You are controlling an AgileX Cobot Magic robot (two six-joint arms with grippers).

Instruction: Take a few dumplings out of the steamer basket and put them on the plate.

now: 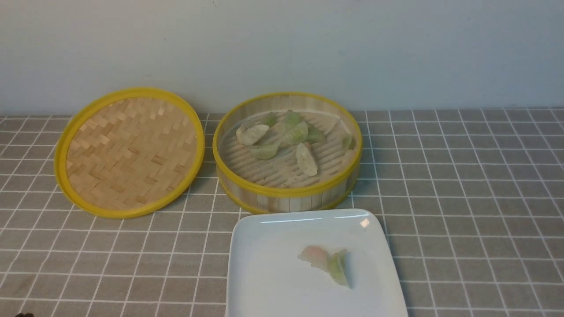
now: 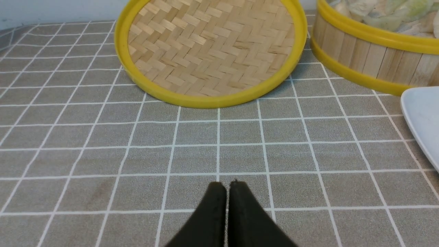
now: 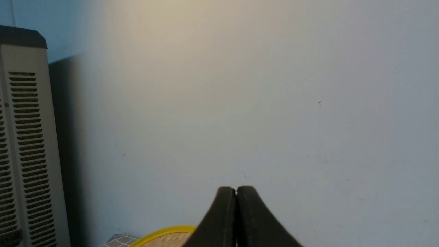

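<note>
Your dumplings [image 1: 306, 159] lie in the steamer basket [image 1: 287, 192] at upper centre; two sit on the plate [image 1: 264, 273] below. Left fingers [image 2: 226, 187] and right fingers [image 3: 236, 190] are pressed together, empty. Left looks nearer, basket up-right of it.

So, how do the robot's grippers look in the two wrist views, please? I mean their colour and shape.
Both look alike. The left gripper has two matte black fingers, broad at the base, curving inward and narrowing to blunt rounded tips. The right gripper has the same dark, flared form. No cables, markings or labels show on either, and the arms themselves are out of view.
</note>
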